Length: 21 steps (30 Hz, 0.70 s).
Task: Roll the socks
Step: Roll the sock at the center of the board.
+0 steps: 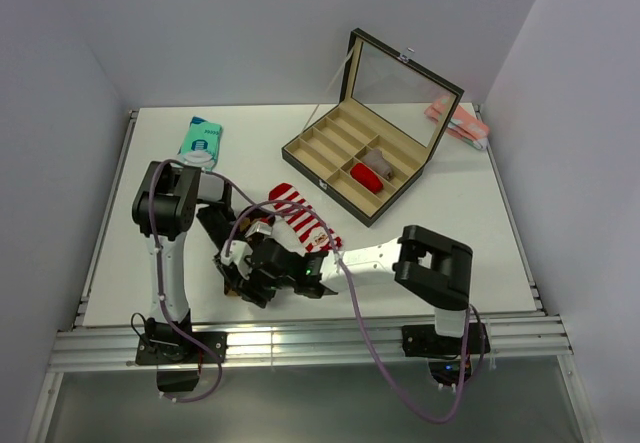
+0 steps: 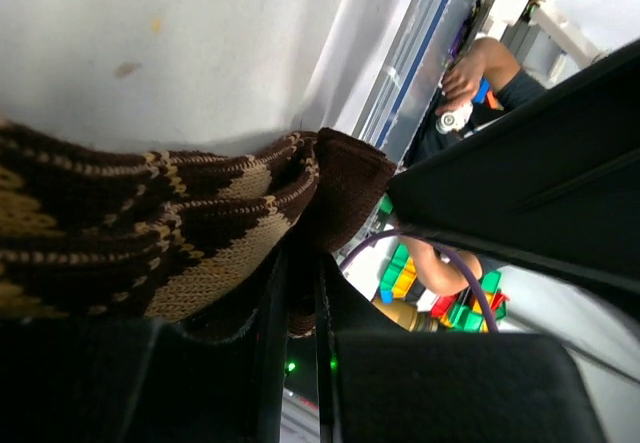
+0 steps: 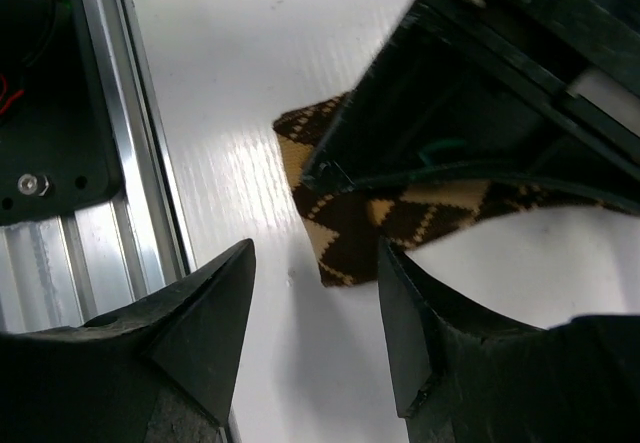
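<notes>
Low in the overhead view, by the table's (image 1: 450,243) front edge, the left gripper (image 2: 300,298) pinches the brown argyle sock (image 3: 345,238), still unrolled, the right gripper (image 3: 315,263) gapes empty beside it, and the striped sock (image 1: 303,219) lies flat at mid-frame, so I'd judge the rolling barely begun.

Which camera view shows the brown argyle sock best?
Left wrist: the argyle sock is close and large, its knit pattern clear. Right wrist shows one end, partly covered. In top external, the arms hide it.
</notes>
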Each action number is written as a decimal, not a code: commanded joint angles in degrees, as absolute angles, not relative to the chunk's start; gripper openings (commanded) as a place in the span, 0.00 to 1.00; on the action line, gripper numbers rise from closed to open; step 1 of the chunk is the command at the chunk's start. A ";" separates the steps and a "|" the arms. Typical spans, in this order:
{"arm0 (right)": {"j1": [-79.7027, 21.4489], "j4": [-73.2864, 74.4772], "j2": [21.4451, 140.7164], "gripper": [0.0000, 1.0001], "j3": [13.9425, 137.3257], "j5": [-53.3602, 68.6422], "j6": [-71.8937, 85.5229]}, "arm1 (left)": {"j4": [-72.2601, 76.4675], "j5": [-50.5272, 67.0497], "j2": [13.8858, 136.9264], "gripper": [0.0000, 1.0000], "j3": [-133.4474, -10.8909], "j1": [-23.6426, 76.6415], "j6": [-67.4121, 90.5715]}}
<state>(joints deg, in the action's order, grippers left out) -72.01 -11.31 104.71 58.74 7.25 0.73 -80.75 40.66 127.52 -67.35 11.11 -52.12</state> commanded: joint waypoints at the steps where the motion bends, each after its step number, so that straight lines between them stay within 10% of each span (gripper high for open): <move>1: -74.26 -11.08 107.04 0.60 62.40 1.61 -2.63 | -72.68 34.19 129.90 0.00 -68.38 11.60 -57.48; 21: -80.59 -15.56 116.98 0.57 64.42 -23.55 -9.67 | -73.56 33.31 130.78 0.00 -67.68 11.69 -58.62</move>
